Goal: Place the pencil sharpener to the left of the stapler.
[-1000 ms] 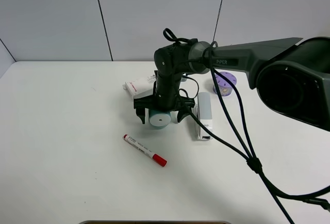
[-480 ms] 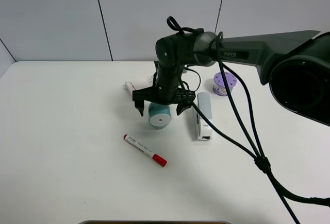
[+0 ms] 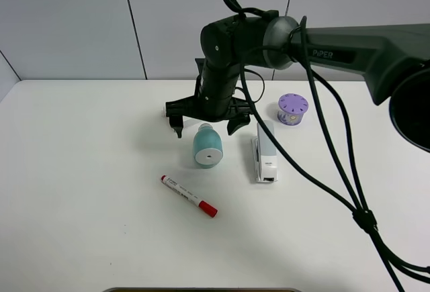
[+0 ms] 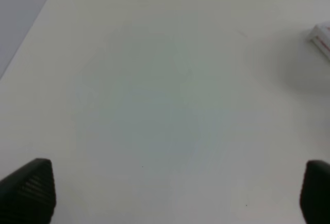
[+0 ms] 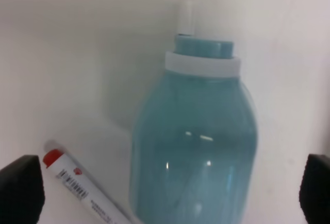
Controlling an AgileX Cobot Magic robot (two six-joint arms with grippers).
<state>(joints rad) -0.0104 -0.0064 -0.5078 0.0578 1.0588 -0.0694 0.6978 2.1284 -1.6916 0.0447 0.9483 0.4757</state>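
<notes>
The teal pencil sharpener (image 3: 207,147) lies on the white table, its flat round end face toward the camera, a short gap to the left of the grey-white stapler (image 3: 266,151). My right gripper (image 3: 206,129) hovers just above and behind the sharpener, open, both fingers spread wider than the body and touching nothing. In the right wrist view the sharpener (image 5: 193,147) fills the middle between the two fingertips of the right gripper (image 5: 168,193). My left gripper (image 4: 171,190) is open over bare table.
A red-capped marker (image 3: 189,196) lies in front of the sharpener, also seen in the right wrist view as the marker (image 5: 82,195). A purple holed cylinder (image 3: 292,109) stands behind the stapler. A white box with red print (image 4: 322,36) shows at the left wrist view's edge.
My right gripper has risen and drawn back from around the sharpener, staying open. The sharpener stays on the table beside the stapler.
</notes>
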